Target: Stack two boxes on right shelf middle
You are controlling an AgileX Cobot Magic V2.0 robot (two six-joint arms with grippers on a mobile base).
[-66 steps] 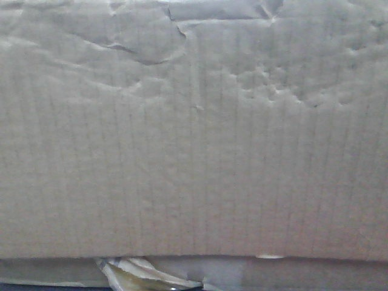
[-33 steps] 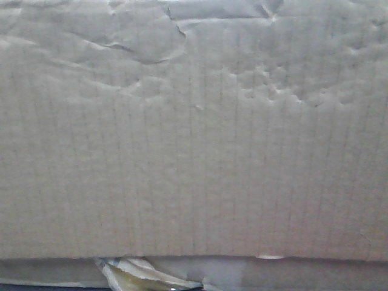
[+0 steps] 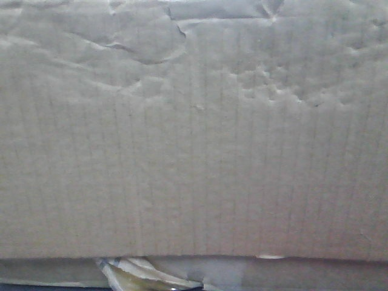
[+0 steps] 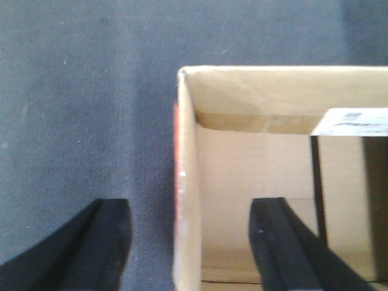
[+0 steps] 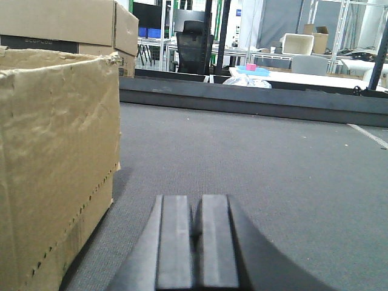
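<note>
An open cardboard box (image 4: 254, 91) stands on grey carpet (image 4: 79, 121). The left gripper (image 4: 189, 209) straddles the box's left wall, jaws wide. The right gripper (image 5: 195, 212), jaws pressed together and empty, sits low beside a tattered cardboard wall (image 5: 54, 157). Beyond that wall are a second box (image 5: 66, 24), an office chair (image 5: 194, 45) and tables (image 5: 291, 79).

Three close views.
Front camera faces a box wall (image 3: 194, 151) head-on; left wrist looks down on a box rim (image 4: 187, 182); right wrist looks level along the grey floor (image 5: 273, 170), shared by both wrists.
</note>
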